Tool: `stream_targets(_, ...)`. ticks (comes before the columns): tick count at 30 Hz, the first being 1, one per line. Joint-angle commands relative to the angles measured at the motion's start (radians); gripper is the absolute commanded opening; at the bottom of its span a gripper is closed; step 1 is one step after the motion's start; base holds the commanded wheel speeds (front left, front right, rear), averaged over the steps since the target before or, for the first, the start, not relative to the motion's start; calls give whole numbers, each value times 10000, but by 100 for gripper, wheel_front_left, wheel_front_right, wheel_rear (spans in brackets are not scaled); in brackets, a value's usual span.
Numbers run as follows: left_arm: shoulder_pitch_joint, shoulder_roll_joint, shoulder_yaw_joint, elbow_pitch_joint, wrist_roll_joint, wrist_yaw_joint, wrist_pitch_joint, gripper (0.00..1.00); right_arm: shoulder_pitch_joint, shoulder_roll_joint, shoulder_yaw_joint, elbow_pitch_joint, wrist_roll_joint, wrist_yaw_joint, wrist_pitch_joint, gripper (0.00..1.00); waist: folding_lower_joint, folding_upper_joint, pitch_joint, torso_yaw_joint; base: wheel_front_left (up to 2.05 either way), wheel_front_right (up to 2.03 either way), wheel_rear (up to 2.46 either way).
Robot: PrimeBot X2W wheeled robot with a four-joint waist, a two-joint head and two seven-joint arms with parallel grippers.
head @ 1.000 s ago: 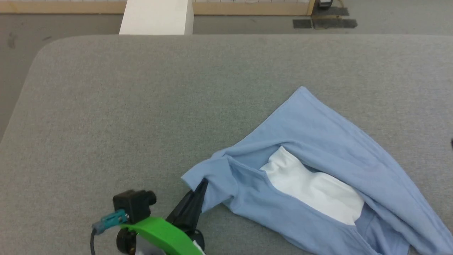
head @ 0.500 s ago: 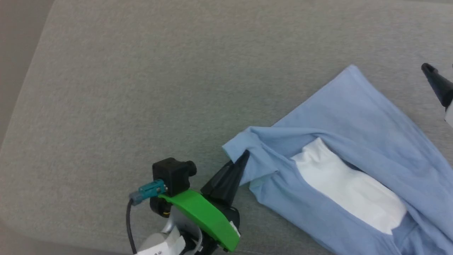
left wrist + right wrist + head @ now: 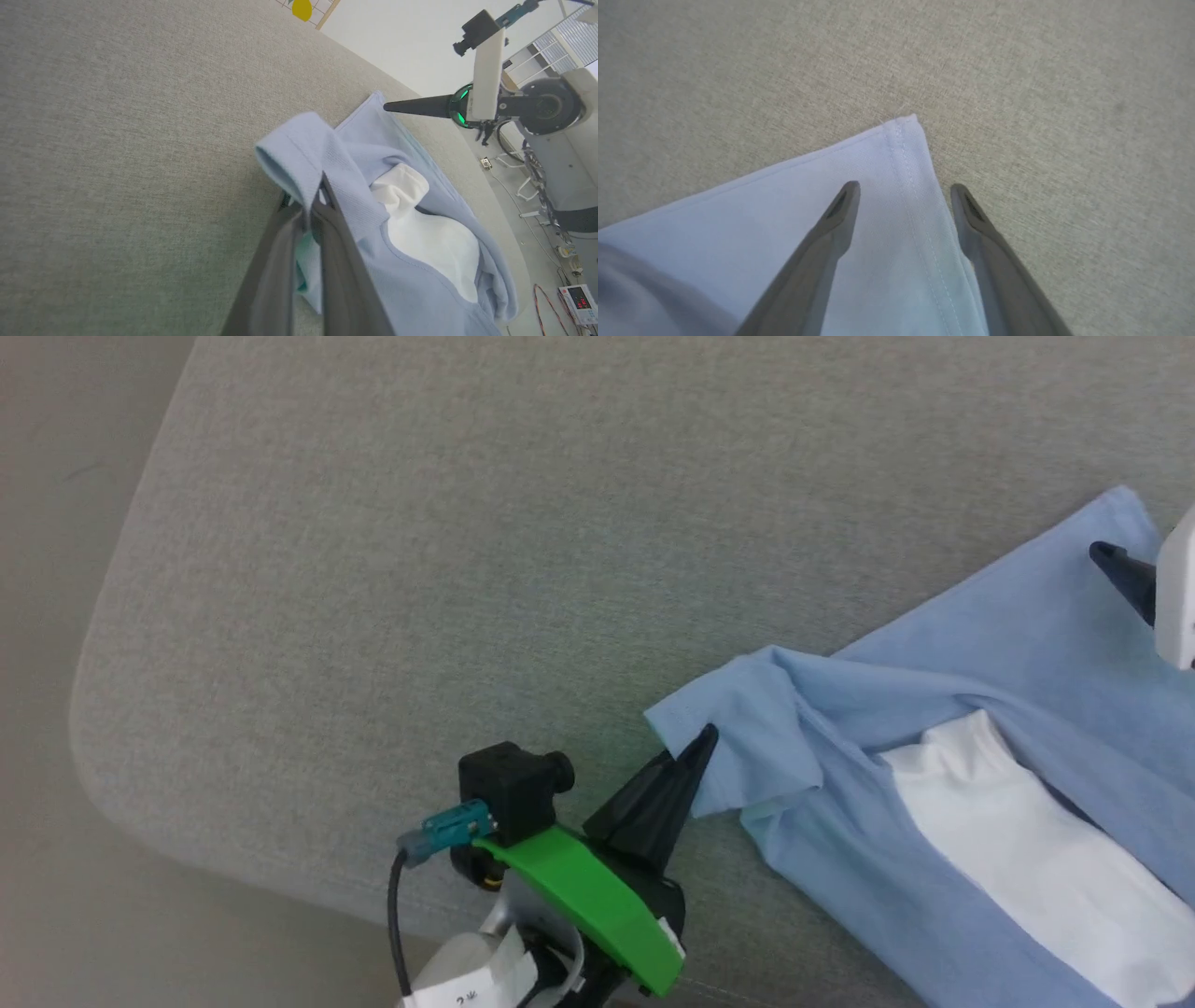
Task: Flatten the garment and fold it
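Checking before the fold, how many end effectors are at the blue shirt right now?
2. The left end effector is shut on a hemmed flap at the garment's left end; the right end effector is open over its far hemmed corner. None seems hidden.

A grey fabric-covered table (image 3: 373, 569) with a rounded corner stands on a pale beige floor (image 3: 56, 728).
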Motion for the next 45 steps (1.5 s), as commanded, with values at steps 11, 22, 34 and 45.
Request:
stream_targets(11,-420,-128,-82,399,-238,-19,-345,0,24,-457,307,305,336,-13,423,0,0,-1,676,441,0,0,0)
stream_targets(22,-218,-27,768,790,-400,325,-1188,0,691,893,-1113,317,604,-13,-2340,0,0,-1,-279,-371,0,0,0)
stream_targets(34,-1659,1391,1576,1874,95,125,-798,0,1066,2701,-1546,1452,235,-13,-5174,0,0,-1,-4010,-1924,0,0,0)
stream_targets(45,-4787,2457,1672,2878,-604,-672,1492,0,-1195,3451,-950,2414,-601,-13,-5506,0,0,-1,-5589,-2822,0,0,0)
